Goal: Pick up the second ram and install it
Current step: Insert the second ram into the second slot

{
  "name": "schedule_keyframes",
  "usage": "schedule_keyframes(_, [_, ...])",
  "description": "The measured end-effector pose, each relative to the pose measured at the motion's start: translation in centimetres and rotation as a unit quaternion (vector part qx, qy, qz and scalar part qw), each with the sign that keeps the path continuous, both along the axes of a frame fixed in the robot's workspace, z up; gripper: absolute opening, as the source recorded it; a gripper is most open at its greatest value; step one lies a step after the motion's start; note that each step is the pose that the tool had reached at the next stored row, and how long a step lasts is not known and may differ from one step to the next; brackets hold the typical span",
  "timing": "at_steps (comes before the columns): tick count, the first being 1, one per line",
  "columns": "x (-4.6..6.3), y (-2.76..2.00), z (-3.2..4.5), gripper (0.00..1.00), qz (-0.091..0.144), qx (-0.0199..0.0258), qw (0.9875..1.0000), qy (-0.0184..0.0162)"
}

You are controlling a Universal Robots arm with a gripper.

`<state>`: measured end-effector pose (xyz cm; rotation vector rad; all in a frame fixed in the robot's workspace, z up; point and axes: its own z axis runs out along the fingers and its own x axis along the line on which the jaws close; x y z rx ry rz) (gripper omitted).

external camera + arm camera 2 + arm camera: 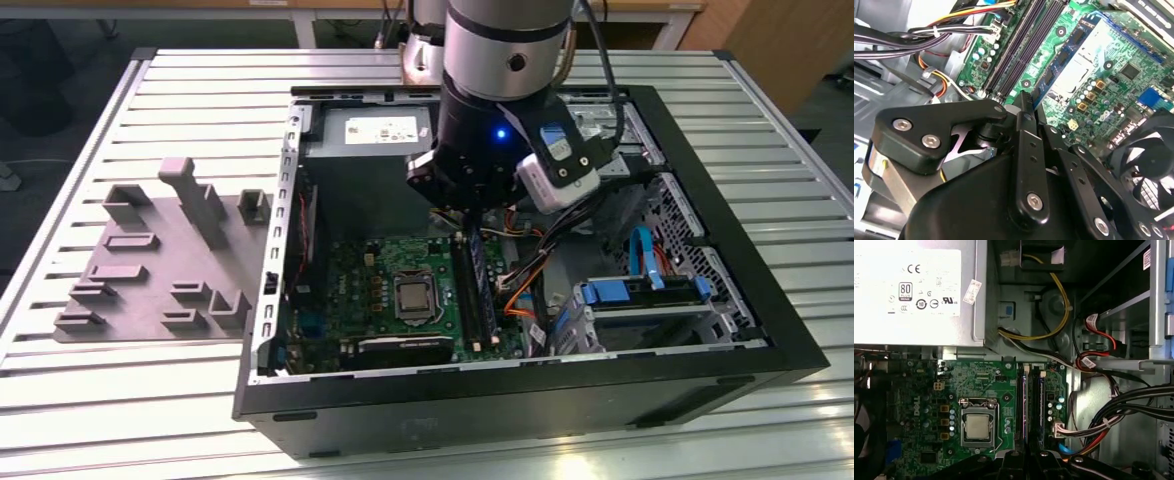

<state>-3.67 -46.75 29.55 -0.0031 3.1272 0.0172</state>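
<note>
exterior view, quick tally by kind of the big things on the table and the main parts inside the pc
computer case: 1
grey parts tray: 1
motherboard: 1
power supply: 1
processor: 1
total: 5

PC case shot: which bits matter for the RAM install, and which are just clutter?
Job: end effector, memory stick standing at the slots below it, motherboard.

Lying about: grey holder block on the table, power supply, blue drive bracket, cables.
</note>
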Motion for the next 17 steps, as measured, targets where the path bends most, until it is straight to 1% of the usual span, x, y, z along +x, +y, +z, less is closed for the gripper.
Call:
schedule_keyframes(6, [0.0,-0.18,-1.05,0.14,-0.008,0.0000,1.0000,0.0000])
schedule_keyframes(11, [0.4,-0.20,-1.96,0.14,-0.009,0.0000,1.0000,0.0000])
schedule_keyframes(17, [0.4,-0.20,-3.05,0.14,-0.009,0.0000,1.0000,0.0000])
